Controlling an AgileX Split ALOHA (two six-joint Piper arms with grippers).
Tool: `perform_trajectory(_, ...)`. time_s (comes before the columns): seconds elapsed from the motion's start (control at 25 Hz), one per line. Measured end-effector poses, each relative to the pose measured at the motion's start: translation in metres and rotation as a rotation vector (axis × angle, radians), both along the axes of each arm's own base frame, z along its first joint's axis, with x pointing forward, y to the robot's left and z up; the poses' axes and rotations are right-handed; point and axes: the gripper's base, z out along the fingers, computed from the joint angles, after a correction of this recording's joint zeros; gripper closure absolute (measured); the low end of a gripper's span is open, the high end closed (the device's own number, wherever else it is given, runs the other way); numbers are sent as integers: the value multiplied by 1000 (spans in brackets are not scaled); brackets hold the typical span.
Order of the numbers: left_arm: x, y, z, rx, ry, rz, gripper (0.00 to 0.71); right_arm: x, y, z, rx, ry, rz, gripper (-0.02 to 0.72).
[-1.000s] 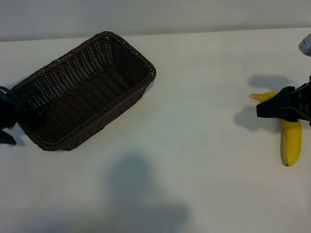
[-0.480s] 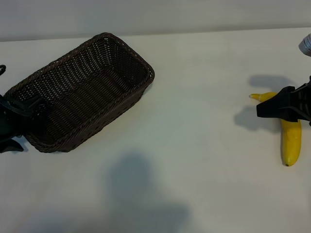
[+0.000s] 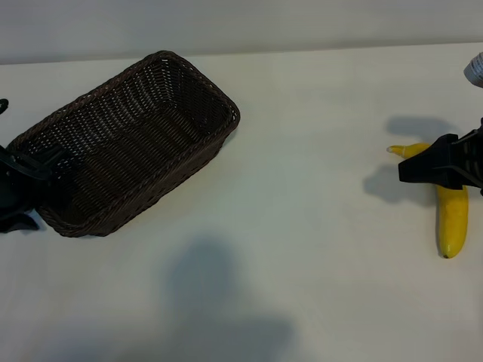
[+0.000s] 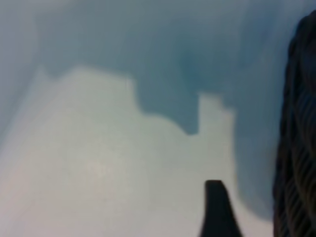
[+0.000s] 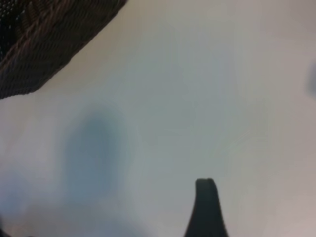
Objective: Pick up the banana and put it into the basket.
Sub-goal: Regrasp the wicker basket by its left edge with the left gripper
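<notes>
So the curved bright yellow banana is lying on the white tabletop at the far right of the frame, roughly vertical, with its stem tip poking toward the upper left. The right end effector hangs over its upper part, so a chunk of the fruit is hidden behind the black hardware. The fingers look spread apart and not clamped on anything; in the right wrist view only one dark fingertip shows over bare tabletop, and no yellow is visible there. My guess is it's not lined up with the banana yet, since it's tilted and points at bare tabletop. The rectangular dark brown woven wicker basket sits way over at the upper left, angled diagonally and well apart from the banana, with nothing in it. The left end effector is right at the basket's lower left corner, apparently one finger inside the rim and one outside. I can't tell if it's actually gripping the wicker or just straddling it. I'd bet it's there to steady the basket or reposition it. Task-wise, the pick hasn't happened yet, and there's a long carry across the tabletop ahead.
</notes>
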Motion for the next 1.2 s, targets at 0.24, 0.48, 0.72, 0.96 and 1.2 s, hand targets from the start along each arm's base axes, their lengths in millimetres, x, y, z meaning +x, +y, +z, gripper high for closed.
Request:
perform_trajectory(0.24, 1, 0, 0, 2, -16, -1, 537, 0, 0, 0, 0, 0, 0, 160)
perform_trajectory(0.48, 2, 0, 0, 0, -19, 1, 537, 0, 0, 0, 0, 0, 0, 160)
perform_trajectory(0.72, 2, -1, 0, -14, -18, 14, 537, 0, 0, 0, 0, 0, 0, 160)
perform_trajectory(0.96, 2, -2, 2, -18, -5, -3, 538, 0, 0, 0, 0, 0, 0, 160)
perform_trajectory(1.2, 15, -2, 21, -23, -7, -46, 543, 0, 0, 0, 0, 0, 0, 160)
